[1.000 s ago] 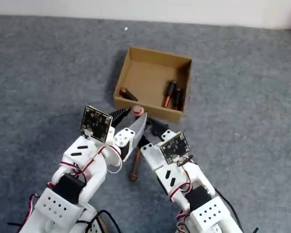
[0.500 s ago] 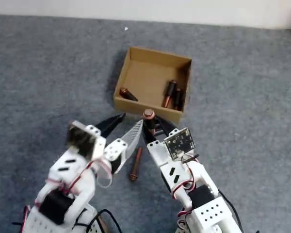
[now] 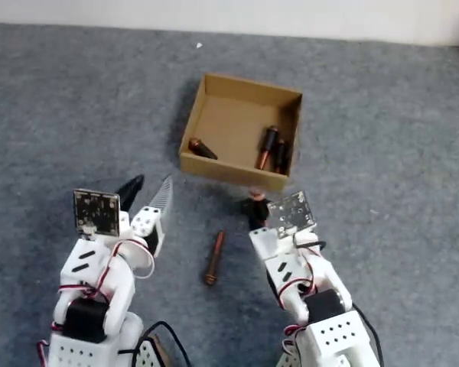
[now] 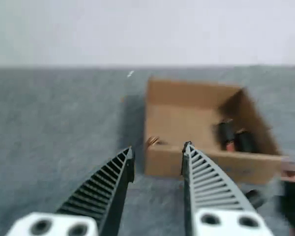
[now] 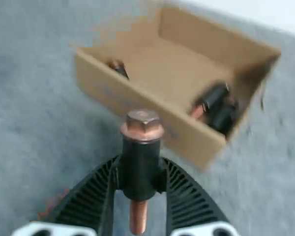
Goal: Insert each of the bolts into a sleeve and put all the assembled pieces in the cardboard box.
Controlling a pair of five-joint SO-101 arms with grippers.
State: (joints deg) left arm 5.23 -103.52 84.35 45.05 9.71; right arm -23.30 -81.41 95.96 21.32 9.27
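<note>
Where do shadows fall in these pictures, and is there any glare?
High view: soft, even light; the box throws a faint shadow on the carpet at its left wall, no glare. Left wrist view: the same shadow lies along one outer wall of the box. Right wrist view: the box corner around the pieces is dark; the bolt shows no glare.

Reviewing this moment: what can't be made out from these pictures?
- High view: how the right gripper grips the sleeved bolt, hidden under its camera board.
- Left wrist view: the corner piece in the cardboard box, blurred and half behind the front wall.
- Left wrist view: the sleeved bolt, blurred, cut off by the edge.
</note>
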